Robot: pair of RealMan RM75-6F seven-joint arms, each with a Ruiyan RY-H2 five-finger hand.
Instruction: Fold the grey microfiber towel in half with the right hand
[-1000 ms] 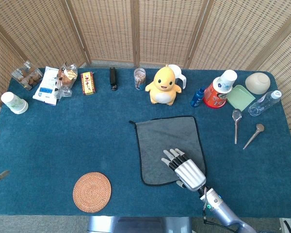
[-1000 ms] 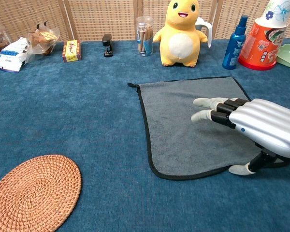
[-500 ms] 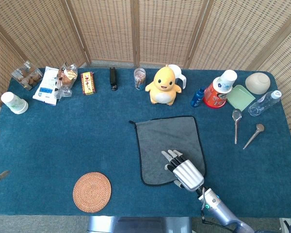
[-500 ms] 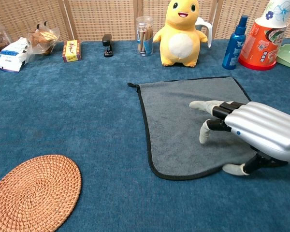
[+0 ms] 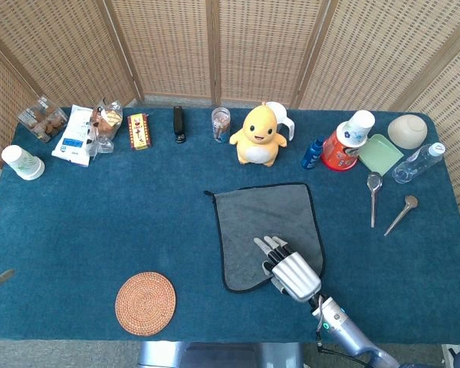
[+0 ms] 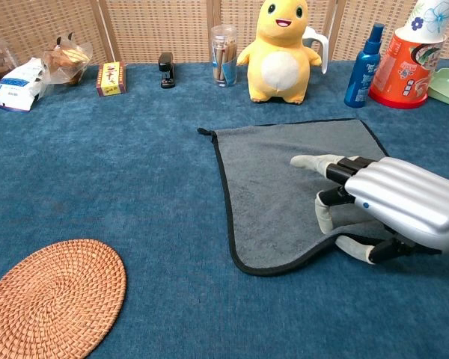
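Here, a flat grey microfiber towel with a black stitched border [image 5: 264,230] lies spread open just right of centre on a dark blue carpeted worktop [image 5: 100,222]. It is a single layer, with no fold made yet, so the task is barely begun.

The silver and black right hand [image 5: 287,268] sits over the towel's lower right corner. In the chest view the hand [image 6: 382,202] fills the lower right of the frame. One pale-tipped finger lies stretched across the cloth, another curls down onto it, and the thumb [image 6: 355,249] reaches in at the near edge. That edge looks slightly lifted and bunched between thumb and curled finger, so the hand appears to be closing on the corner. Whether it has a firm pinch cannot be told.

What remains, as far as can be judged: secure the corner, lift it, carry it across to the opposite edge, and lay it down.

The left hand shows only its fingertips, at the far left edge of the head view.

A yellow plush duck toy [image 5: 257,138] stands just above the towel, and a round woven rattan coaster [image 5: 145,303] lies at lower left.
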